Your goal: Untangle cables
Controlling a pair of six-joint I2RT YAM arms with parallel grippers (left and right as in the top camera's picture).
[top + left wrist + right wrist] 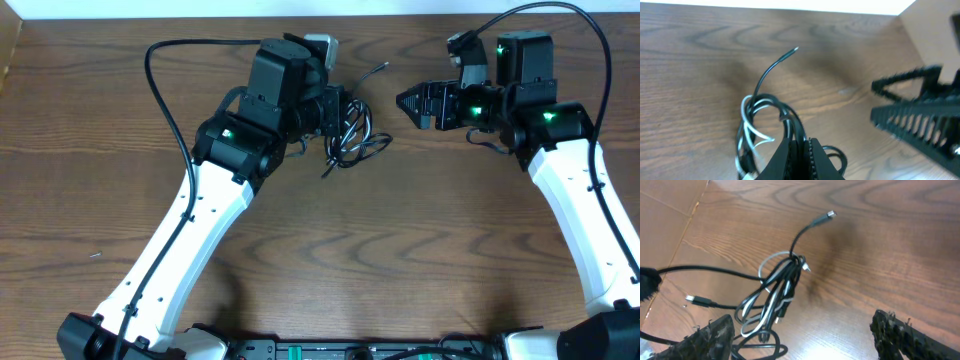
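We had the left tool (pixel 800 147) pinching the tangled cables (pixel 777 287). The right tool (pixel 410 104), spread wide, faced them just ahead, their long axis running away toward the black plug (pixel 829 214).

I count two cables, one black cable (pixel 799 237) and one white cable (pixel 771 259), in a single tangle. At least three plug ends show clearly (others may be buried). There are two grippers, the left gripper (pixel 799 145) and the right gripper (pixel 404 101). One table (pixel 330 260).
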